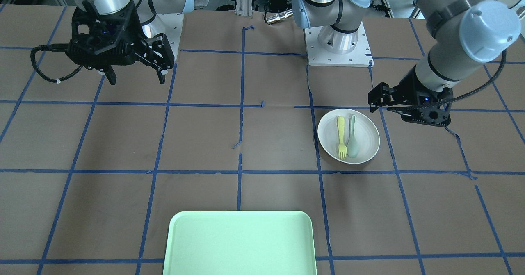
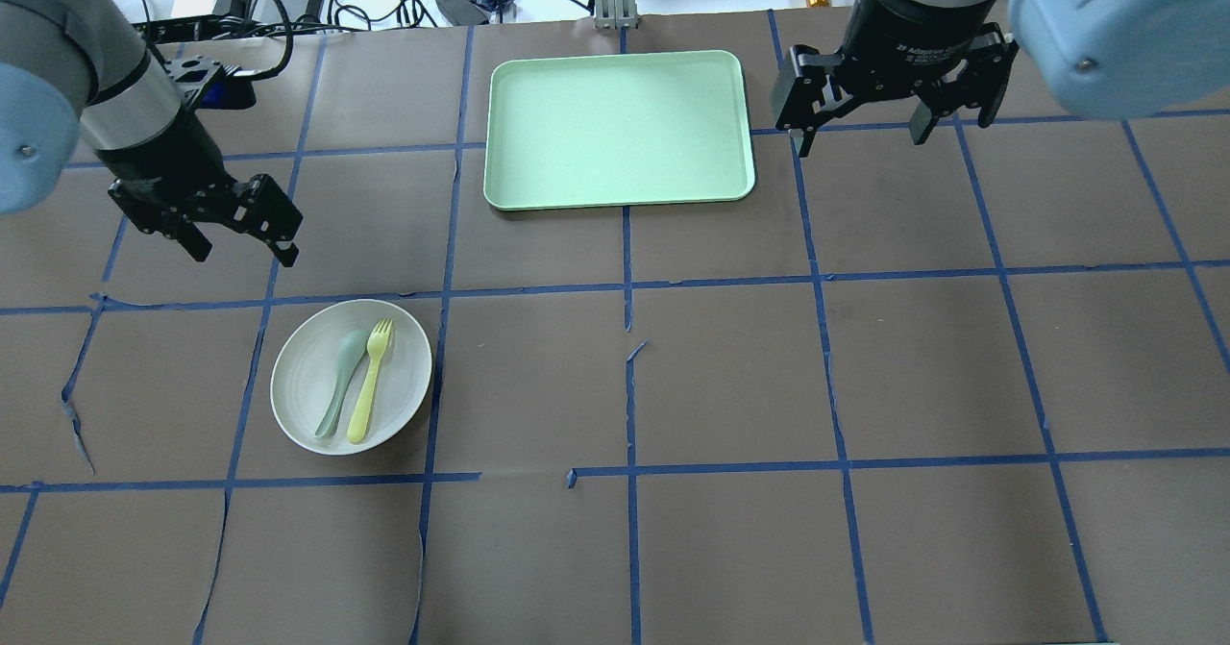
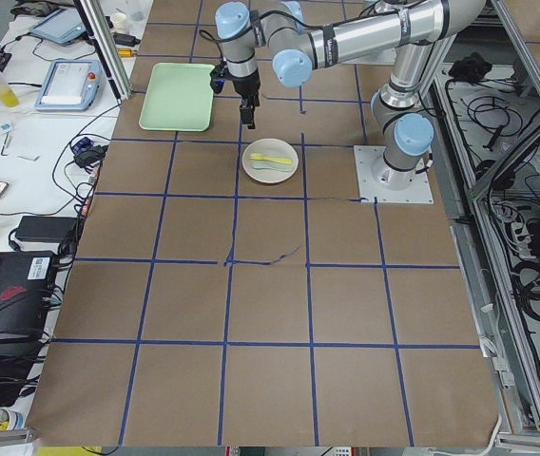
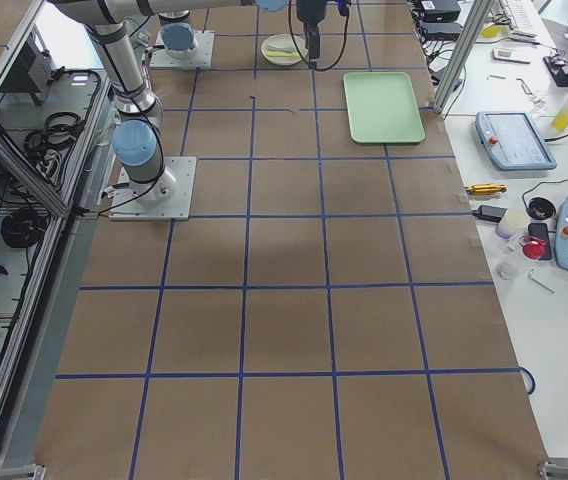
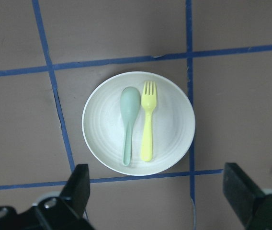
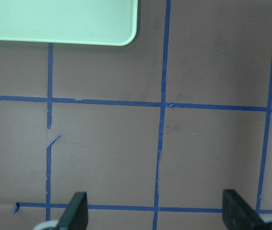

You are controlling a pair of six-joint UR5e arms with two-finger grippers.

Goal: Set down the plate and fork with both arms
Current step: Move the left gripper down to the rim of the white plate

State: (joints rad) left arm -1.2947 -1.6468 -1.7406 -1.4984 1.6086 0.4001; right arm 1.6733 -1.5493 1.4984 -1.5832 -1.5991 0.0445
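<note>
The off-white plate [image 2: 298, 376] lies on the table on my left side, also in the front view [image 1: 328, 137] and the left wrist view [image 5: 102, 124]. In it the pale-yellow fork [image 2: 370, 376] [image 1: 341, 137] [image 5: 148, 129] lies beside a grey-green spoon [image 2: 341, 381] [image 5: 129, 120]. My left gripper [image 2: 245, 253] [image 1: 408, 113] [image 5: 160, 201] is open and empty, raised over the plate. My right gripper [image 2: 894, 131] [image 1: 137, 80] [image 6: 157, 215] is open and empty, raised over bare table to the right of the tray.
A mint-green rectangular tray [image 2: 620, 131] [image 1: 240, 242] [image 6: 54, 19] lies at the table's far middle, with nothing in it. Blue tape lines grid the brown table. The arm bases stand at the robot's edge.
</note>
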